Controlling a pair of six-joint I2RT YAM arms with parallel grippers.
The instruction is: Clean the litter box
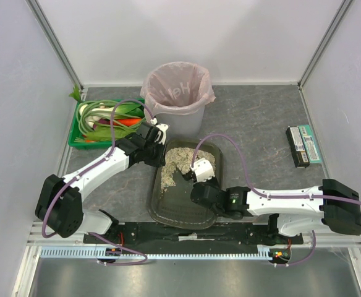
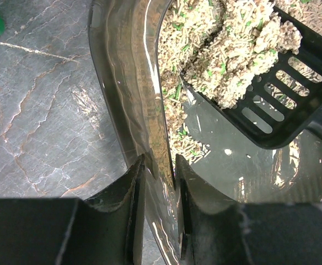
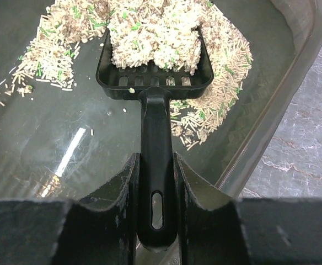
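Here the litter box (image 1: 179,207) lies on the grey marbled surface (image 1: 261,130), lengthwise between the two arms, its far end just in front of a grey bin (image 1: 177,102) lined with a pink bag. The beige litter (image 1: 175,162) is heaped toward that far end, flecked with green bits, while the near half of the floor is bare and glossy. The left arm (image 1: 106,164) reaches in from the left, and its wrist view shows the left jaws pinching the box's left rim (image 2: 122,99), one finger outside the wall and one inside. The right arm (image 1: 273,201) reaches in from the right side. The right jaws are pressed against the handle of a black slotted scoop (image 3: 155,72), which points toward the far end of the box. The scoop's blade carries a pale, clumped mound of litter and sits over the edge of the pile. Whether its front lip touches the litter below I cannot tell. The left wrist camera also sees the loaded scoop (image 2: 285,102) from the side. A green crate (image 1: 84,137) of vegetables stands at the far left, near the bin, and two flat packets (image 1: 304,146) lie well apart to the right.
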